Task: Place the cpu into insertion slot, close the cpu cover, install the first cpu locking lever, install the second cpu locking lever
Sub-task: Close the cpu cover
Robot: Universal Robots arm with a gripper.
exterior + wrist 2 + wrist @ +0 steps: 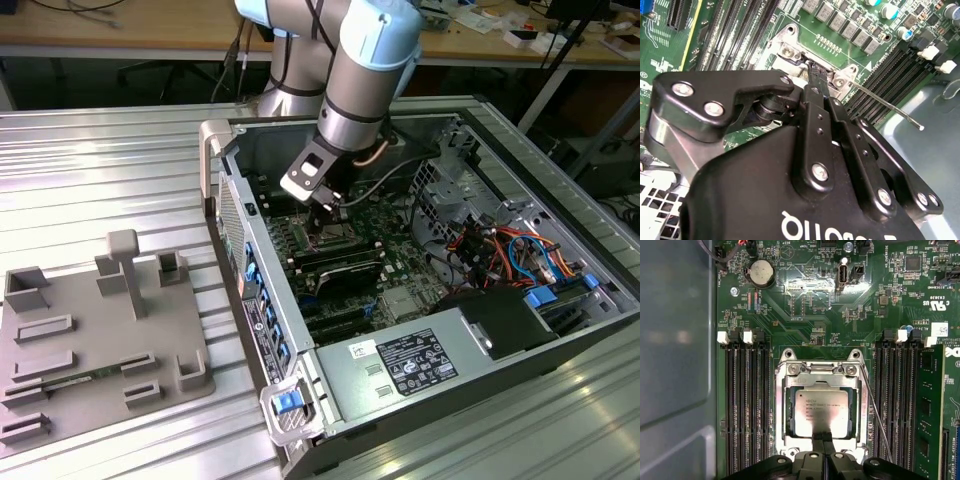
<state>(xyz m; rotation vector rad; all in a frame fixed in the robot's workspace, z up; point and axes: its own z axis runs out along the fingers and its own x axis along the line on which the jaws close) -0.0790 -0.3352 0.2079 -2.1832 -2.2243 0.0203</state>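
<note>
Surface: ribbed metal counter [100,170]; a wooden counter [120,25] with clutter runs along the back of the room. An open PC case [250,240] lies on its side on the ribbed counter. The labelled power supply box [410,365] sits at its near end, and orange, red and blue cables [500,250] are bundled on the exterior view's right. A grey fixture tray [90,350] with moulded holders sits on the exterior view's left, apart from the case.

The arm [365,70] reaches down into the case, with the pincer [328,205] over the green motherboard [815,305].

In the first wrist view the cpu [821,412] sits in the insertion slot [789,425], silvery top up. The cpu cover [779,415] looks to be lying flat, framing it, though how well it is seated is hard to judge.

The pincer [822,435] has its fingers pressed together, nothing visible between them, tips at the cpu's near edge. The second wrist view shows the same: pincer [815,75] closed, tips at the socket.

A thin wire locking lever [875,415] runs diagonally beside the socket. Its free end [917,126] sticks out past the memory slots [747,405]. More memory slots [895,400] flank the other side. A coin cell [761,272] sits further up the board.
</note>
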